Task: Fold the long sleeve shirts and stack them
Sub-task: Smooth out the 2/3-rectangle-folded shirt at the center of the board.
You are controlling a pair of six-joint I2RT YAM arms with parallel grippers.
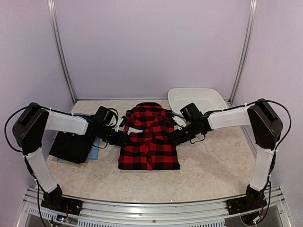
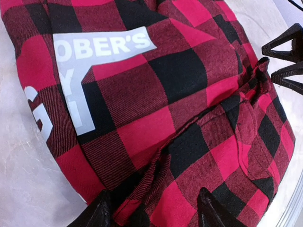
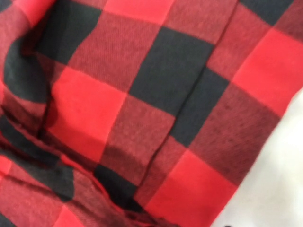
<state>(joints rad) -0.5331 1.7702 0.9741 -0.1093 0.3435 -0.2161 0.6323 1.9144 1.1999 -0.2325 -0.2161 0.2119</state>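
Observation:
The red-and-black checked flannel shirt [image 1: 149, 139] lies folded in a rectangle at the table's middle. It fills the left wrist view [image 2: 180, 94], where a grey printed label shows, and the right wrist view [image 3: 142, 104]. My left gripper [image 1: 122, 137] is at the shirt's left edge, its fingers [image 2: 97, 213] spread wide with a fold of the flannel between them. My right gripper [image 1: 176, 137] is at the right edge. Its own fingers are hidden in its wrist view, but in the left wrist view it [image 2: 277, 61] shows two dark fingers standing apart. A black shirt [image 1: 71, 146] lies folded at the left, with a light blue one [image 1: 97, 143] under it.
A white oval plastic basin [image 1: 208, 97] stands at the back right, close behind my right arm. Purple walls close in the back and both sides. The table's metal front rail [image 1: 151, 208] runs between the arm bases.

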